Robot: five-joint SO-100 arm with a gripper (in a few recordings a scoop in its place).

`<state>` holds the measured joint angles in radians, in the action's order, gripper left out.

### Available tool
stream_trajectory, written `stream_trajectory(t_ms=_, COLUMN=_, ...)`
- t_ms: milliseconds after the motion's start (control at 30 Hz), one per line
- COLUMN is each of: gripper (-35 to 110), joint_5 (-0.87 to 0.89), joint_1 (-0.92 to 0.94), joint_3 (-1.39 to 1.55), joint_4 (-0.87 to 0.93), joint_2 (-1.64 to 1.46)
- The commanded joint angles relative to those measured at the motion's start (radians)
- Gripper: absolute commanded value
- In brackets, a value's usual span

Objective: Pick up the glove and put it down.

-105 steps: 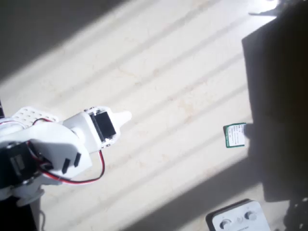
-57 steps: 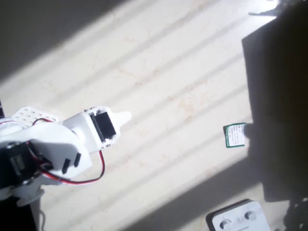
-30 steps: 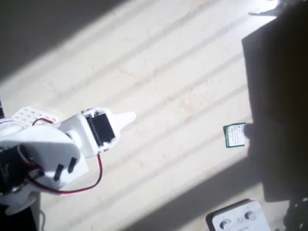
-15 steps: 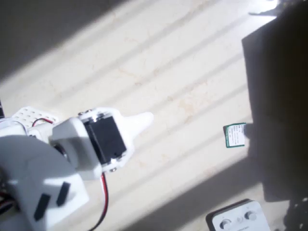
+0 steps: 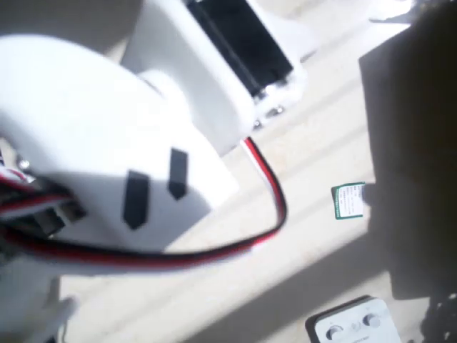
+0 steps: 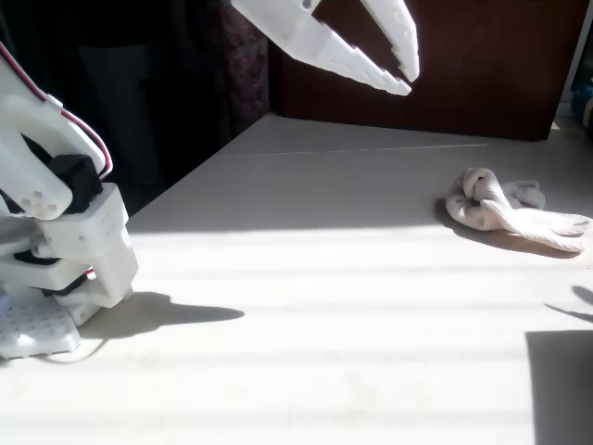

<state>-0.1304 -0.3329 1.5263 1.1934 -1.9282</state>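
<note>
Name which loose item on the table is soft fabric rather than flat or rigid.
The glove: a crumpled cream heap, unlike the flat green-and-white card and the rigid white box with knobs.

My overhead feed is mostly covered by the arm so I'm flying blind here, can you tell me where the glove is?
Observer: In the fixed view the glove lies crumpled on the table at the right, in front of the dark back wall.
Operator: Is the gripper anywhere near it?
Observer: No. The gripper hangs high above the table, left of the glove and well apart from it.
Operator: Open or shut?
Observer: Shut, its two fingers closed with nothing between them.
</note>
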Motion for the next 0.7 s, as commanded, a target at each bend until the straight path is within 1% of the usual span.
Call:
stream_trajectory(t_ms=0, gripper=0, joint_5=0.008, joint_1=-0.066, joint_3=-0.146, joint_4=-0.017, joint_2=0.153)
stream_trajectory(t_ms=300, gripper=0, joint_5=0.008, joint_1=-0.141, joint_3=-0.485, joint_4=-0.189, joint_2=0.569)
stream_trajectory(t_ms=667, gripper=0, joint_5=0.008, joint_1=-0.245, joint_3=-0.784, joint_4=-0.204, joint_2=0.968)
